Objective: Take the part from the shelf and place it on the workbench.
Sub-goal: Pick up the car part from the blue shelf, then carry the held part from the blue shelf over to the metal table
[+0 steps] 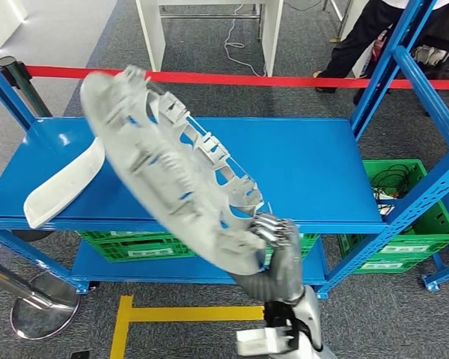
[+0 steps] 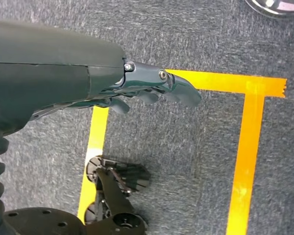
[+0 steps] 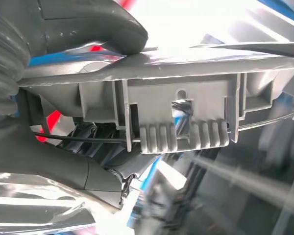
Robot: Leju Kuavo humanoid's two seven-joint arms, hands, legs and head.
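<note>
A large round grey plastic part (image 1: 165, 164), ribbed and slotted like a wheel cover, hangs tilted in the air in front of the blue shelf (image 1: 318, 168). My right hand (image 1: 278, 243) grips its lower rim from below. The right wrist view shows that rim (image 3: 175, 105) up close, with my thumb (image 3: 101, 24) pressed on one side and darker fingers on the other. My left hand (image 2: 153, 88) hangs over grey carpet with its fingers stretched out and nothing in it.
A white curved panel (image 1: 64, 183) lies on the shelf's left end. Green crates (image 1: 420, 217) stand below and to the right. Blue uprights (image 1: 426, 97) frame the right side. A red barrier tape (image 1: 301, 78) runs behind, with a person (image 1: 369, 30) past it. Yellow floor tape (image 1: 171, 314) marks the carpet.
</note>
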